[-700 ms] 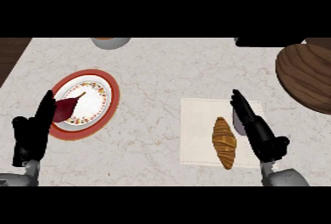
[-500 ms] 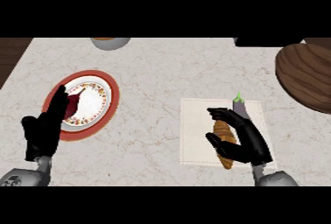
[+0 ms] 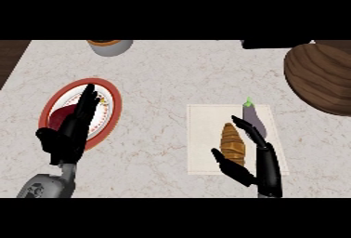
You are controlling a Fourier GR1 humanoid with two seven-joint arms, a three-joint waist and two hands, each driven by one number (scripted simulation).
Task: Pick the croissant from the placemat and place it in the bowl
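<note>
Croissant (image 3: pixel 234 145) on placemat (image 3: pixel 204 124), marble counter (image 3: pixel 165 74)

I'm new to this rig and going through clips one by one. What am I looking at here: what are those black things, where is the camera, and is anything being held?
There is a single view, taken from the robot's head and looking steeply down at a marble counter. The black shapes coming in from the bottom are its two hands on grey forearms. The left hand is over a red-rimmed plate, fingers straight. The right hand is at a white placemat, with its thumb on one side of a croissant and its fingers on the other. It is open, not closed on the croissant. A purple eggplant lies beside the croissant on the placemat. The wooden bowl, where the croissant should go, sits at the far right. Nothing is held yet.
</note>
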